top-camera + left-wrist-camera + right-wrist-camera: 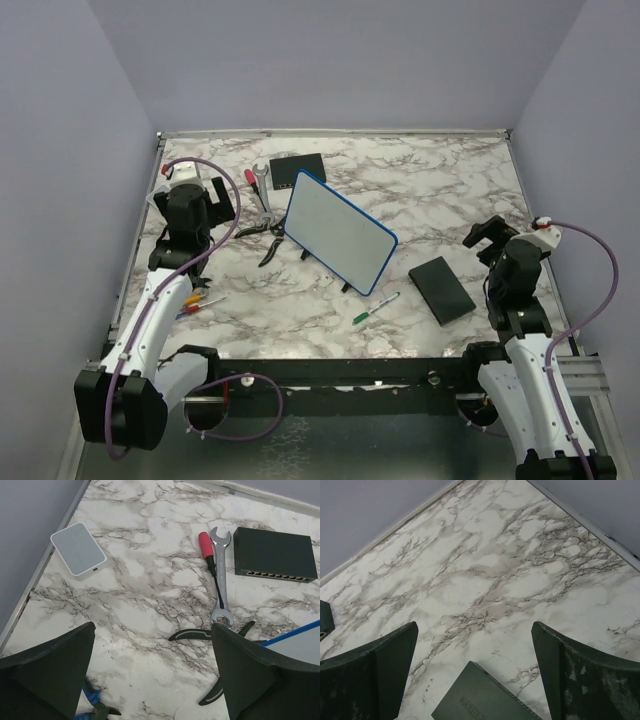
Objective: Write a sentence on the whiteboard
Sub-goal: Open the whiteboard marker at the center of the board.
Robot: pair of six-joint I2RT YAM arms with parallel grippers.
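The whiteboard [338, 231] with its blue rim stands on little black feet in the middle of the table; its face shows no writing, and no green sentence is in view. A corner of its blue rim shows in the left wrist view [295, 632]. A green marker [375, 308] lies on the table just in front of the board. My left gripper [215, 200] is open and empty at the far left, above bare marble [152, 630]. My right gripper [483, 240] is open and empty at the right, above the flat black pad [480, 700].
A black box with ports [298, 169] [275, 555] sits at the back. A wrench [221, 577], a red-handled screwdriver [209, 552] and black pliers [268, 235] lie left of the board. A small white box [78, 548] is far left. The black pad [441, 289] lies right of the marker.
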